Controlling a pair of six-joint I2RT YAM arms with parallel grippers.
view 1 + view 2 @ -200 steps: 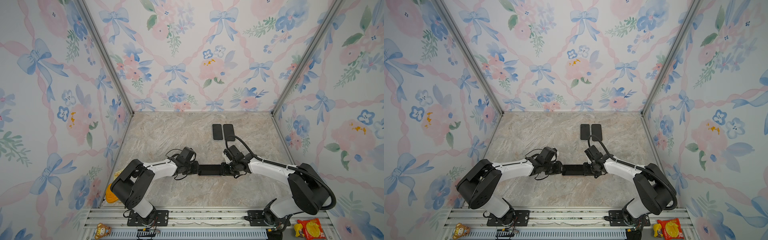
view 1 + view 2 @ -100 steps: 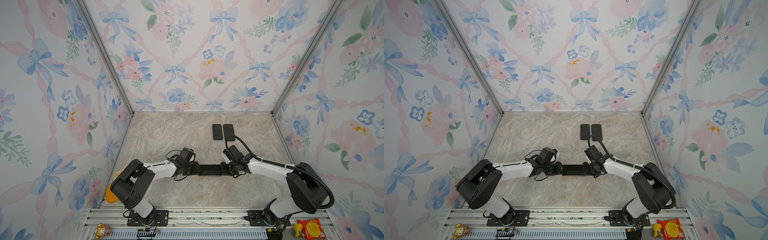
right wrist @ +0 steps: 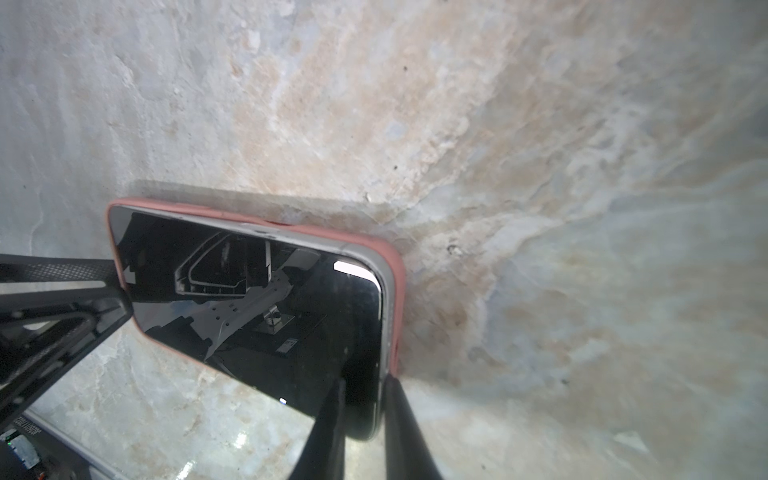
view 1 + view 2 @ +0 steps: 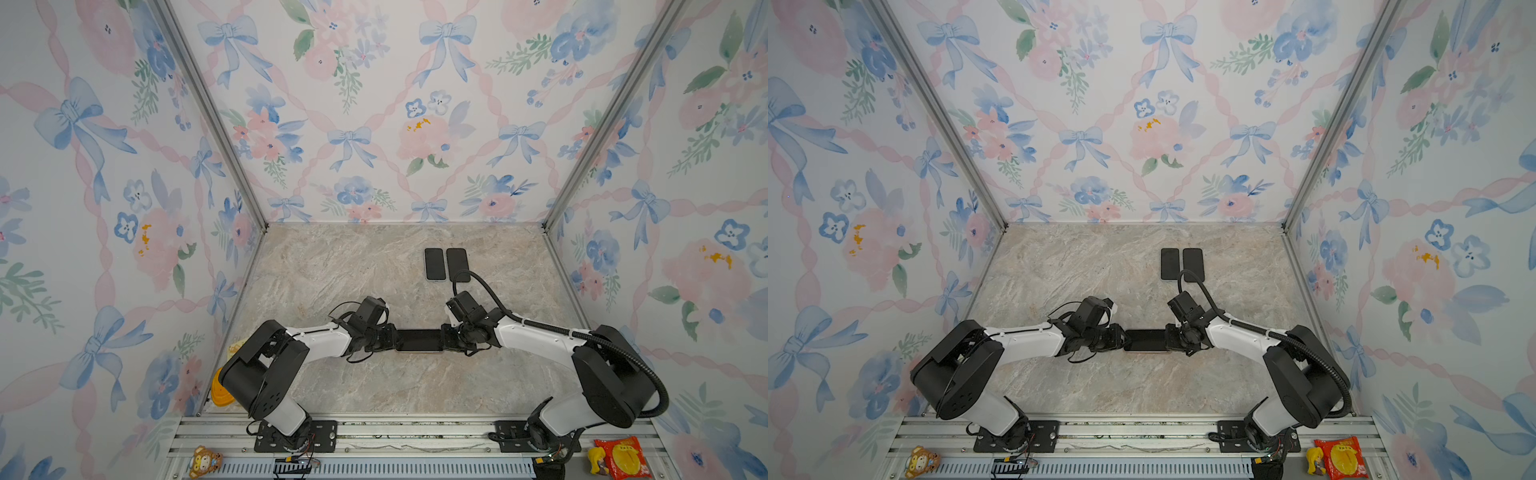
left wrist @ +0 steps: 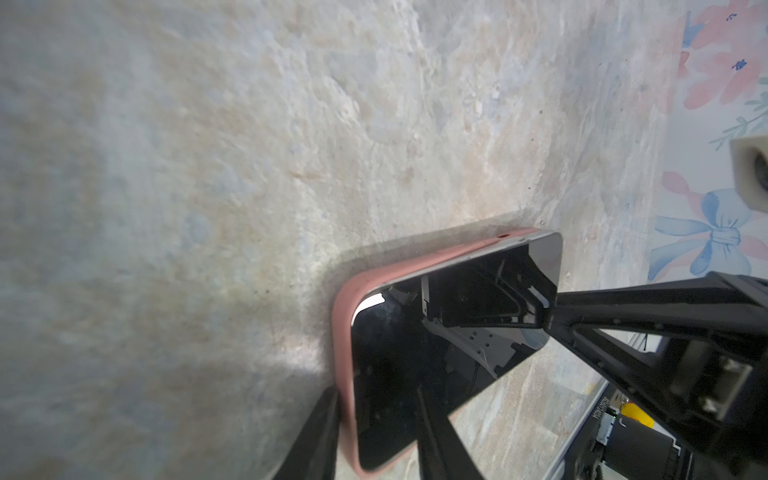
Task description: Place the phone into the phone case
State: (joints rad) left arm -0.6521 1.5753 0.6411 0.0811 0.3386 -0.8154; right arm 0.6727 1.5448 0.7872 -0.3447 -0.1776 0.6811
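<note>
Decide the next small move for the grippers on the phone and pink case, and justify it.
Probably press down with the right gripper: at its end the phone shows a silver rim above the phone case lip, so it looks unseated, while the left gripper steadies the other end.

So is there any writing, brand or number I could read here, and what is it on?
No text here reads clearly.
Red snack packet: printing too small to read.
Dark part by the base rail: white lettering, too blurred to read.
Phone and pink phone case: no wording visible, only reflections on the screen.
</note>
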